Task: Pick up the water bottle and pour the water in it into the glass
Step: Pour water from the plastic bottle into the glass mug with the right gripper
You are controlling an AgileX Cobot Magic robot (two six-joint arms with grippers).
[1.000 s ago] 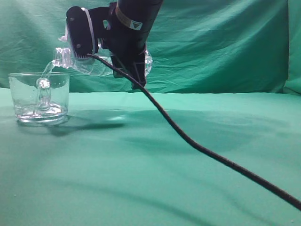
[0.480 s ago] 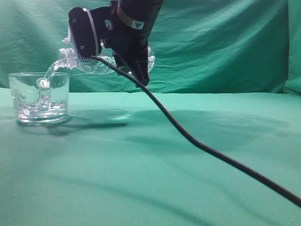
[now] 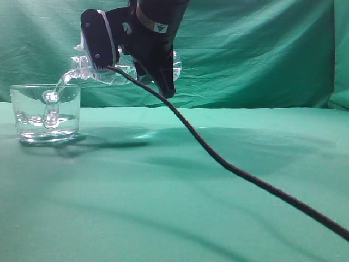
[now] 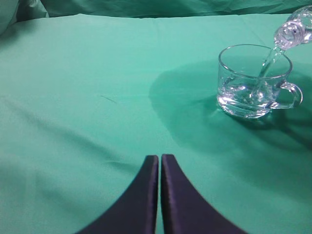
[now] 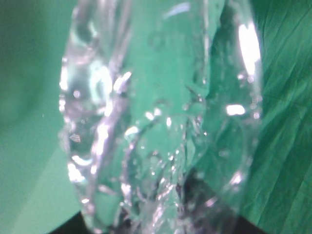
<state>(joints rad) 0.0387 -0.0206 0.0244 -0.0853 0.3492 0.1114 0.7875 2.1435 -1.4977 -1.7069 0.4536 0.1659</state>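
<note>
sideways, water bottle (image 3: 122, 73) within right claw (image 3: 136, 68)

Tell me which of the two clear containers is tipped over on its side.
The water bottle, held nearly horizontal by the right tool with its mouth over the rim; the glass stands upright on the table.

A green cloth (image 3: 180, 185) covers the whole table, lying in soft wrinkles and folds and running back to a backdrop of the same green. The glass (image 3: 46, 113) stands upright on it near the left edge of the exterior view, partly filled with water (image 4: 243, 92), its handle toward the camera. A black cable (image 3: 256, 183) slants down across the cloth toward the lower right.
</note>
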